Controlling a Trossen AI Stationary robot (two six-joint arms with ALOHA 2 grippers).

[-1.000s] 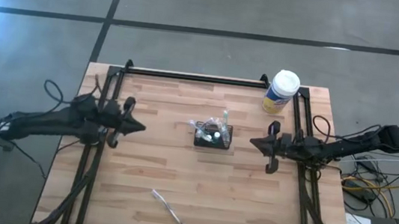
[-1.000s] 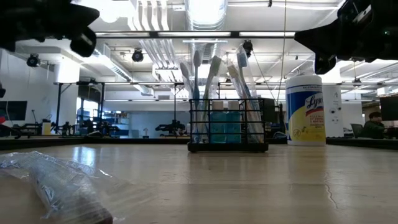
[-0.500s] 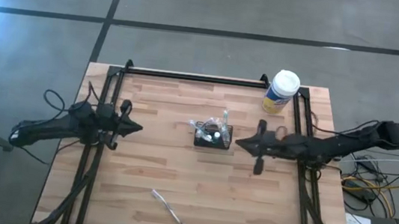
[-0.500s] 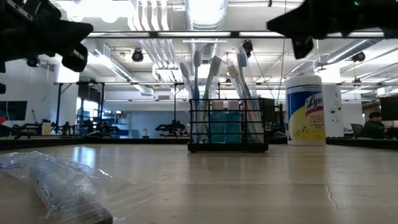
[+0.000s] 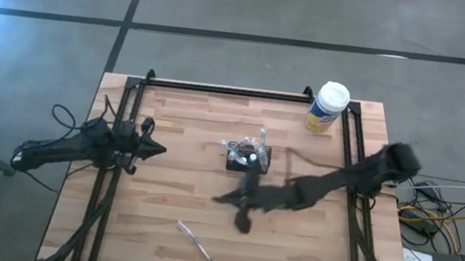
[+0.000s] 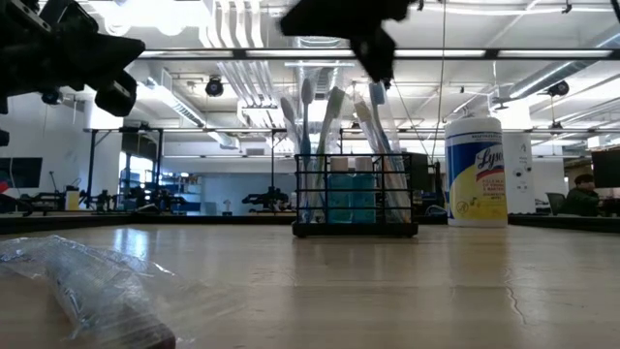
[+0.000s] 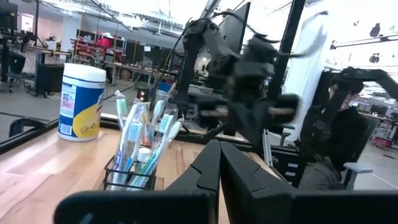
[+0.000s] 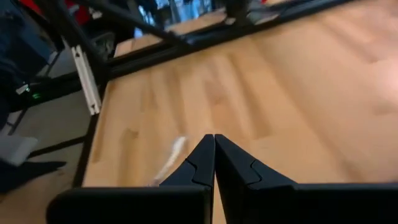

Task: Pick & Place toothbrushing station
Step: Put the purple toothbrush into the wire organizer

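Clearly the right tool [image 5: 223, 200] was the one at work: its fingers were pressed together on nothing, and it hung above the middle of the counter [image 5: 174, 106], on the near side of the toothbrushing station [image 5: 248, 160] and a little to its left. From that tool the station lay toward the far edge and slightly right, close by but apart, with the arm running back to the right past the station's near side. The station stood upright near the counter's centre, brushes rising from its compartments well above its low black wire walls; its longer side ran left to right.

By my judgement the right tool was much the nearer of the two, and it would have to part its fingers before any grasp on the rim.

The left tool [image 5: 160, 149] waited clenched over the left part of the counter, level with the station and well apart from it, pointing straight toward it.

Open board lay to the left of the station and across the near half, broken only by a wrapped toothbrush [image 5: 194, 240] near the front edge. At the far right corner a yellow canister [image 5: 326, 109] stood well apart from the station, just beside the right rail.
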